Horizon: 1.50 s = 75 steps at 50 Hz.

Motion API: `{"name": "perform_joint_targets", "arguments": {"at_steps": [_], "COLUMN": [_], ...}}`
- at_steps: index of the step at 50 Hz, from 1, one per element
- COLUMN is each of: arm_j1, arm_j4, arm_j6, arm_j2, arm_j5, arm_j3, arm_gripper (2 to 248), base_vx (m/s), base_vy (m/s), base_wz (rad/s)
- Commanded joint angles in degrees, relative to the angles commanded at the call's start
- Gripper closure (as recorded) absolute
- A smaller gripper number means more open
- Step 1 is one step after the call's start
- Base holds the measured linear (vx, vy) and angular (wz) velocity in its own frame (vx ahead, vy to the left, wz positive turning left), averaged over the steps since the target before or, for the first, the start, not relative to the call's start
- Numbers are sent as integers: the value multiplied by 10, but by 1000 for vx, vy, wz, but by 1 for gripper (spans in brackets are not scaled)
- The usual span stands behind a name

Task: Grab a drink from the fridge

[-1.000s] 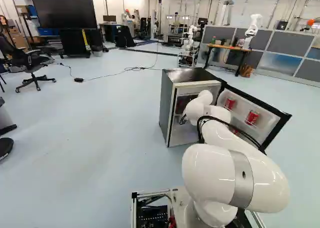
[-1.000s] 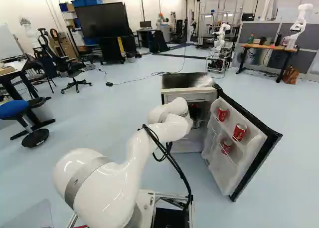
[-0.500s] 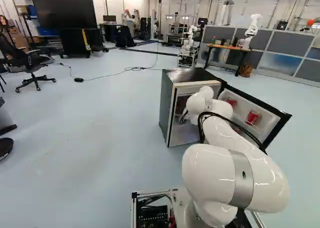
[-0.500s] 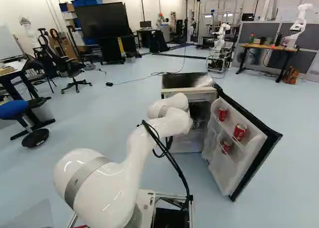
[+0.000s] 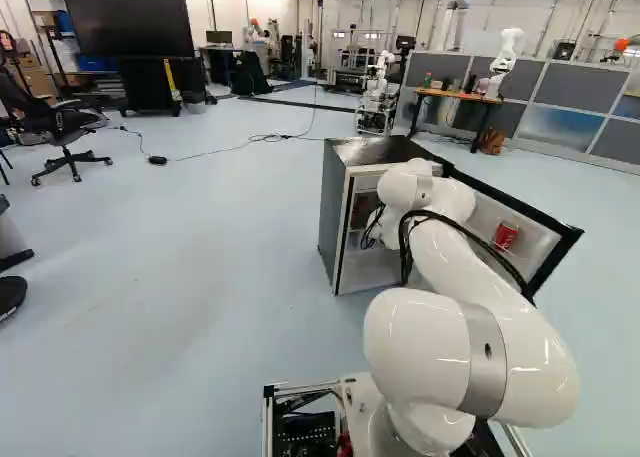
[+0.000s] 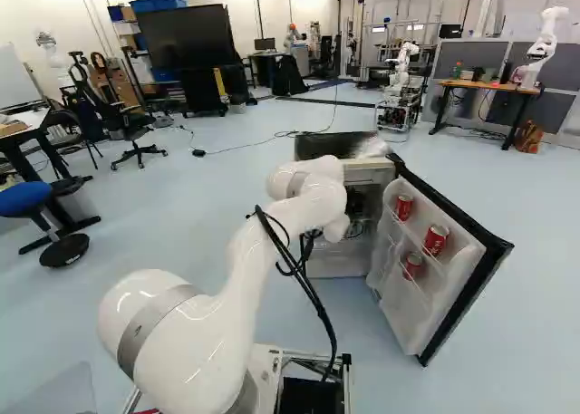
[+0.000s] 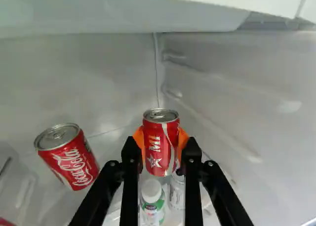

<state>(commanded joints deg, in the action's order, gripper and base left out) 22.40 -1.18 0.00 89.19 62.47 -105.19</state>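
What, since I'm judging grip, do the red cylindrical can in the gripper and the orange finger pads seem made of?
The red cylindrical metal can looks like thin aluminium with glossy paint: its lid shows bare silver with a raised rim, though steel is possible. The orange, rubbery-looking pads seem matte silicone or rubber, judging by their even, shineless colour; flexible plastic can't be ruled out.

Up goes the white arm's far end (image 6: pixel 308 180), higher near both base views' centres, upper-left door can (image 6: pixel 403 207) now hidden in the left one

glossy metal can (image 7: pixel 159 152) (smooth, too)
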Motion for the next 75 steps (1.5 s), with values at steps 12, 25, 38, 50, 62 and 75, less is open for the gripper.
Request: {"name": "perform_joint_targets", "arguments": {"at_steps": [12,25,38,50,62,75], "arm_j1": [2,4,5,7,9,11], "arm_j4": [0,0,0,0,0,0], "arm_j6": [0,0,0,0,0,0], "arm_j2": [-41,-80,-114,-145,-189,-240], "arm_j5": [0,0,0,0,0,0], "arm_j3": [70,138,199,252,315,381], "arm_gripper": [162,162,162,162,162,162], "base_vx": [0,0,0,0,0,0], "base_vy": [0,0,0,0,0,0], "base_wz": [0,0,0,0,0,0]}}
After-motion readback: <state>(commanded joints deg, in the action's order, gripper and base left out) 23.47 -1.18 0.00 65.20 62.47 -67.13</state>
